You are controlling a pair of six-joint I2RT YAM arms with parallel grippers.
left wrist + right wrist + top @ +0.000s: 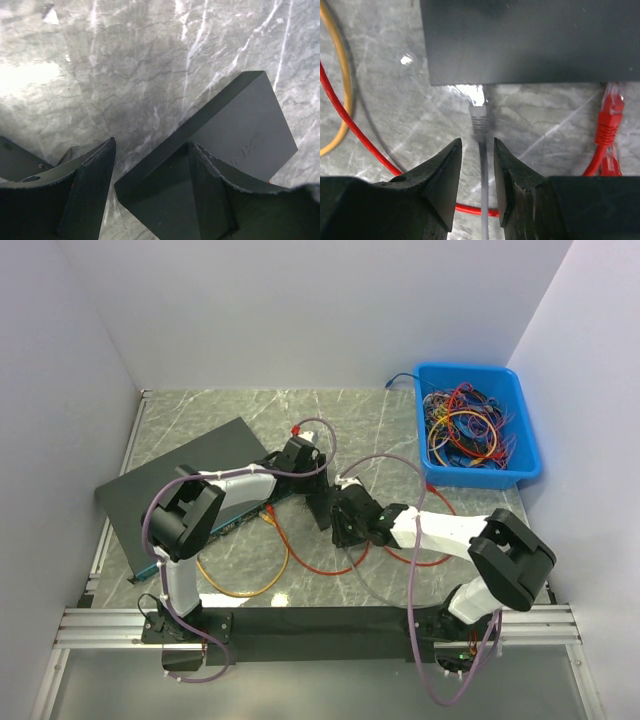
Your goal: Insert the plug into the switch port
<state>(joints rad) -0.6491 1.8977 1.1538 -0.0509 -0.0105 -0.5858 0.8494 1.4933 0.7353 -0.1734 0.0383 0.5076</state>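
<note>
The switch (190,490) is a flat black box lying on the marble between my two grippers. Its front edge (530,45) fills the top of the right wrist view. A grey plug (479,117) on a pale cable points at that edge, its clear tip right at the face; I cannot tell whether it is seated. My right gripper (477,145) stands open just behind the plug, the cable running between its fingers with a gap on each side. My left gripper (151,143) is open over a corner of the switch (240,125), one finger (210,190) above the top and the other beside it.
A red plug (610,115) sits at the switch edge to the right of the grey one. Orange cable (250,585) and red cable (330,565) loop on the table between the arms. A blue bin (465,368) of tangled cables stands at the back right.
</note>
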